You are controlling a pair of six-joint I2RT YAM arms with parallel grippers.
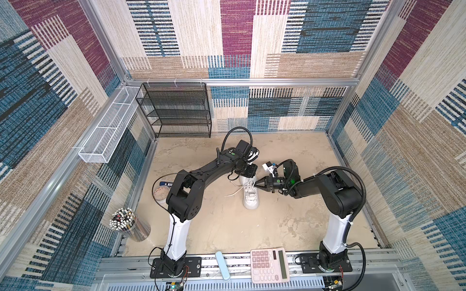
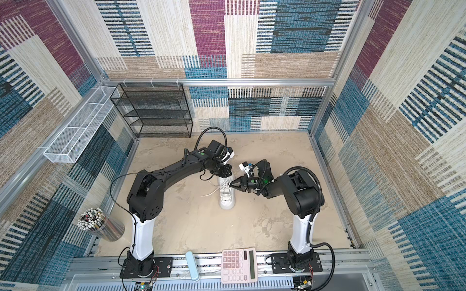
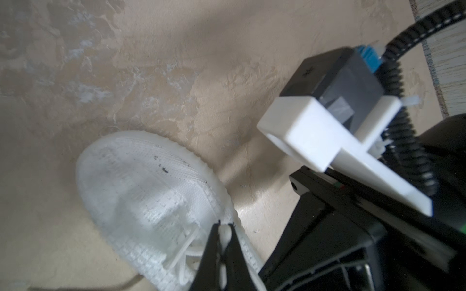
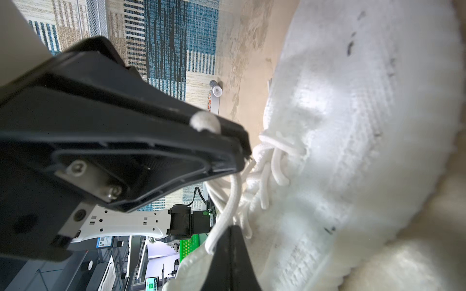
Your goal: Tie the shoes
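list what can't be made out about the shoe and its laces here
Knot or not: the laces are too thin in both top views, and a blurred tangle partly behind the left claw in the right wrist view.
Left claw's tips: hidden under the left arm in both top views.
Heel of the sneaker: cut off by the frame edge in the left wrist view.

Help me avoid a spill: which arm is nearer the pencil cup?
Left. The left arm bends close beside the cup; the right arm stands far across the table.
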